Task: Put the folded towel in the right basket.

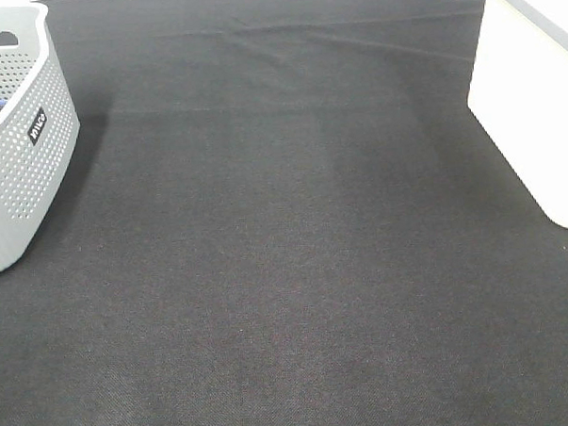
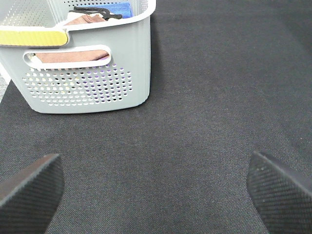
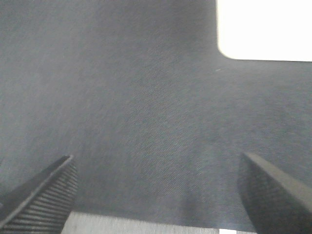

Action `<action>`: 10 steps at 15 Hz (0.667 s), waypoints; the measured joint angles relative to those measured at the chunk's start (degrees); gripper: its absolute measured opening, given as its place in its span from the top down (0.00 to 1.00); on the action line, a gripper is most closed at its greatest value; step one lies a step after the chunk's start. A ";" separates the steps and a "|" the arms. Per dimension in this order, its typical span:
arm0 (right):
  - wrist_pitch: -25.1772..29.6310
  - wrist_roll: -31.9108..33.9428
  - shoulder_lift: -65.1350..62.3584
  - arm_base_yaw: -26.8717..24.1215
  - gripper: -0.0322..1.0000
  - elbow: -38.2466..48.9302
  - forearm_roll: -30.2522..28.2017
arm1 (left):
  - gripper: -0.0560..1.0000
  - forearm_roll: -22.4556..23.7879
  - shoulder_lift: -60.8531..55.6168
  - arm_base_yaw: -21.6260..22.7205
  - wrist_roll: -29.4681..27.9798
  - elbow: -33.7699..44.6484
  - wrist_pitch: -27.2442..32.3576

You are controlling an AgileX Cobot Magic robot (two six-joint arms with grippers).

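Two baskets stand on the black-clothed bench (image 1: pixel 286 269): one grey perforated basket (image 1: pixel 22 149) and one plain white basket (image 1: pixel 534 98), well apart at opposite edges. The grey basket holds one brownish folded towel (image 2: pixel 73 56), a blue item (image 2: pixel 119 9) and a black strap (image 2: pixel 95 12). The left claw (image 2: pixel 156 190) hovers spread wide, facing the grey basket. The right claw (image 3: pixel 156 190) is likewise wide, empty, near the white basket.

Black cloth-covered table (image 1: pixel 286 269) carries grey basket (image 1: pixel 22 158) and white basket (image 1: pixel 534 108).
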 joint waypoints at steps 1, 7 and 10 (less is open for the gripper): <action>0.00 0.00 -0.86 -1.03 0.16 0.00 0.00 | 0.03 0.00 0.00 0.00 0.00 0.00 0.00; 0.11 0.00 -10.14 -2.52 0.16 0.29 0.52 | 0.03 0.00 0.00 0.00 0.00 0.00 0.00; 0.17 0.00 -10.20 -2.52 0.16 0.29 0.57 | 0.03 0.00 0.00 0.00 0.00 0.00 0.00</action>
